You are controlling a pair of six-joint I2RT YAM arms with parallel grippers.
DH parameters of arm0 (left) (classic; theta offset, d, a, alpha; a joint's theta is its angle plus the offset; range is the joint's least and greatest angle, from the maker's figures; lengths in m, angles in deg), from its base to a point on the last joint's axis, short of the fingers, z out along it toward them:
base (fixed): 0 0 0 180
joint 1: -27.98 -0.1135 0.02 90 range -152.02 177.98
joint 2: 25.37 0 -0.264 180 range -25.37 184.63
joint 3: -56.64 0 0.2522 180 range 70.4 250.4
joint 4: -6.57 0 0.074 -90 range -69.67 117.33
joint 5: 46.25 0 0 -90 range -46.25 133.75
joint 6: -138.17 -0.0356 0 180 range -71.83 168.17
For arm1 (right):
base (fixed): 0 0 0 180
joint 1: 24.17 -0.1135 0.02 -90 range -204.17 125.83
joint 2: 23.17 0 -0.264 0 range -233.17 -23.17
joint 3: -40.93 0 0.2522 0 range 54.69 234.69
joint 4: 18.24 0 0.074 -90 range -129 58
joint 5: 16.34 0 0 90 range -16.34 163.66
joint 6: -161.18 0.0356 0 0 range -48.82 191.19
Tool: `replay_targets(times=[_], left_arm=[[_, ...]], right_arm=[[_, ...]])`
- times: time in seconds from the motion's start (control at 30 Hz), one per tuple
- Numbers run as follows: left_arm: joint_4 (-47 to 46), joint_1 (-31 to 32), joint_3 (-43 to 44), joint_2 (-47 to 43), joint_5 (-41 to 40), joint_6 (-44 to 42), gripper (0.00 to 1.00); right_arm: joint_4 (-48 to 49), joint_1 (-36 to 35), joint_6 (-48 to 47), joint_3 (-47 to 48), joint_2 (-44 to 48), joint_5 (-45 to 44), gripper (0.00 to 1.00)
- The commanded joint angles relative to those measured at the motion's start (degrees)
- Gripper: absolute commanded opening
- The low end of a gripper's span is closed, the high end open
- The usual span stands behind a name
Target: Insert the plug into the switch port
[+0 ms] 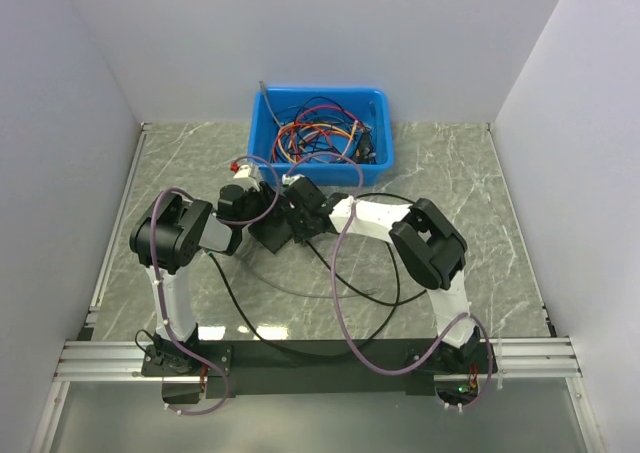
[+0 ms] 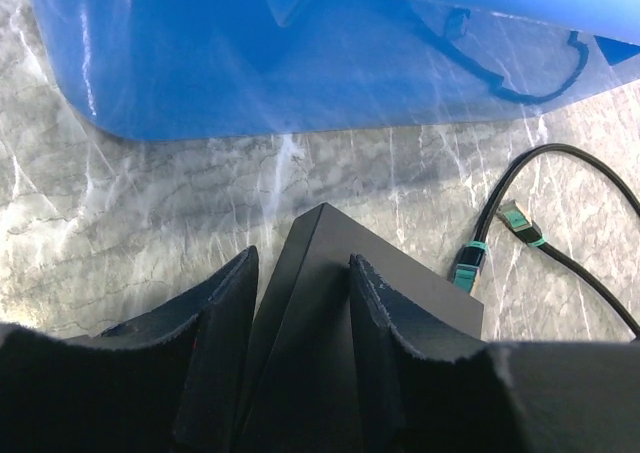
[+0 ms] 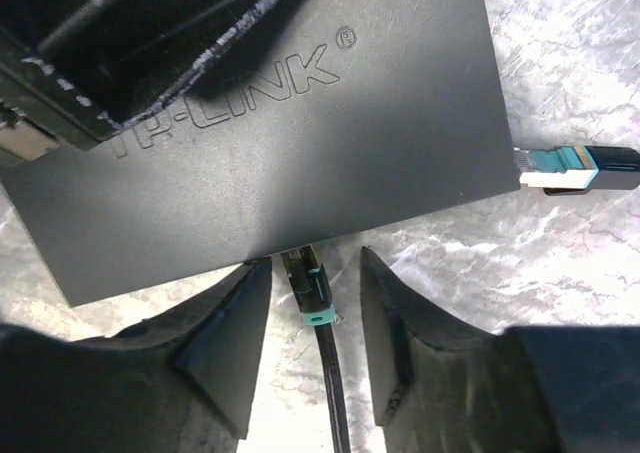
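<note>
Left gripper (image 2: 300,263): closed onto the black TP-Link switch (image 3: 300,123), which fills the gap between both fingers (image 2: 215,343). I see the switch held near the middle of the marbled worktop (image 1: 450,173), a little left of centre and just short of the blue bin (image 1: 320,123).

Right gripper (image 3: 315,263): parted. Its fingers (image 3: 410,353) stand either side of the plug (image 3: 310,293) with a gap on each side, gripping nothing. The plug, with a teal boot, meets the switch's edge; I cannot tell how deep it sits.

Surroundings: a second plug (image 3: 565,168) with a teal band lies loose on the marble just beside the switch's neighbouring edge, its tip close to the casing but not in it. Its black cable (image 2: 570,263) loops toward the right side of the worktop. The bin sits against the far edge at centre and holds a tangle of coloured wires (image 1: 320,133). Both arms crowd the switch from either side.
</note>
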Motion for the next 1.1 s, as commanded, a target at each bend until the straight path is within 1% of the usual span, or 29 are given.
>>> replay_targets(times=[0.0, 0.17, 0.27, 0.3, 0.4, 0.8, 1.07], left_arm=[[15.7, 5.51, -2.79, 2.26, 9.9, 4.02, 0.45], [15.44, 5.07, -3.05, 2.18, 9.02, 4.72, 0.45], [15.27, 4.72, -3.14, 2.26, 9.28, 4.98, 0.45], [15.18, 4.63, -3.05, 2.35, 9.28, 5.07, 0.45], [15.09, 4.54, -3.14, 2.35, 9.19, 5.25, 0.45], [14.03, 3.75, -3.49, 2.7, 9.37, 6.13, 0.45], [12.98, 2.96, -4.19, 2.44, 9.37, 6.83, 0.46]], right_arm=[[30.72, 0.33, 3.42, -0.42, 3.82, -2.91, 0.52], [30.2, 0.16, 3.77, -3.07, 6.02, -3.44, 0.55], [30.55, -0.02, 4.03, -5.09, 7.34, -3.26, 0.6], [30.64, -0.02, 4.03, -6.14, 7.69, -3.09, 0.64], [31.16, -0.11, 4.3, -7.98, 9.09, -2.38, 0.69], [31.08, -1.43, 4.3, -13.88, 17.09, -1.5, 0.71], [29.59, -2.39, 3.86, -19.24, 25.09, -3.26, 0.71]])
